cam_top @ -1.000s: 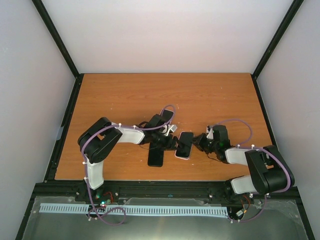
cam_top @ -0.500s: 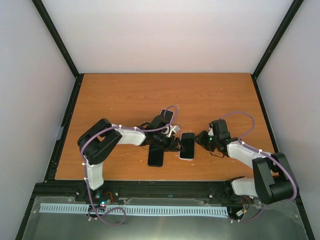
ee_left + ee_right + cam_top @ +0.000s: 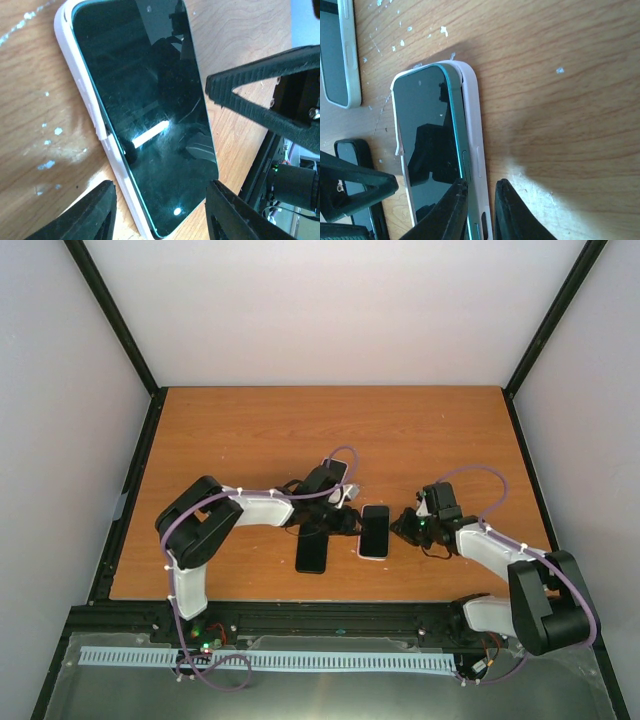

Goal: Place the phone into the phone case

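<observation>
The phone, black-screened with a teal edge, lies flat on the table inside the white phone case. In the right wrist view the phone has its right edge riding above the case wall. My right gripper is slightly open by that case wall and phone edge, at the phone's right side. My left gripper is open, its fingers straddling one end of the phone without touching it; the gripper is at the phone's left.
A black case or phone lies just left of the cased phone. Another white-cased device lies behind the left wrist and shows in the right wrist view. The table's front edge is close below.
The cased phone has moved a little right and turned straight, now lying flat. The right arm has drawn back to the right with it. The left gripper has stayed alongside.
</observation>
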You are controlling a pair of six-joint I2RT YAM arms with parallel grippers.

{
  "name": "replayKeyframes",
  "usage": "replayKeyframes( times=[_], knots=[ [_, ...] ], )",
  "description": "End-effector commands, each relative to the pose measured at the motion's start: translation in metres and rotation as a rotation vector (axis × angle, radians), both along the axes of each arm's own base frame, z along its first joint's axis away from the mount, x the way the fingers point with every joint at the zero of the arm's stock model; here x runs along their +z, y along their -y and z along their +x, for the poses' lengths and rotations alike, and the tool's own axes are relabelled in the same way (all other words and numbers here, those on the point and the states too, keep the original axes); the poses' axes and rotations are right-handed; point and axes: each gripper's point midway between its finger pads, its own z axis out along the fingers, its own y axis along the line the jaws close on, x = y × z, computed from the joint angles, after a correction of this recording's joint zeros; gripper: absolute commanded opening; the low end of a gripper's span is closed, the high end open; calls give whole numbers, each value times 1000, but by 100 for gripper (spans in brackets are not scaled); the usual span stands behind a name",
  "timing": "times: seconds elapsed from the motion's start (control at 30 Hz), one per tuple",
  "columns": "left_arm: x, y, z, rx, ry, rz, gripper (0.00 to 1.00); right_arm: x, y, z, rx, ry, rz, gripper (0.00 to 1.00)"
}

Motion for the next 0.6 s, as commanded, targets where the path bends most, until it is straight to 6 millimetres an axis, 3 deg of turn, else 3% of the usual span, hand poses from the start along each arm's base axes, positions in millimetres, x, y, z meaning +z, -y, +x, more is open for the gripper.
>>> replayKeyframes(
  times=[0.0, 0.4, 0.57],
  knots=[
    [1, 8, 11, -22, 54, 5, 49, -2, -7, -3, 25, -3, 41, 15],
    [-15, 12, 8, -46, 12, 7, 44, -9, -16, -8, 40, -18, 104, 5],
    [-14, 17, 2, -61, -26, -38, 36, -7, -22, -7, 45, -14, 133, 3]
  ],
)
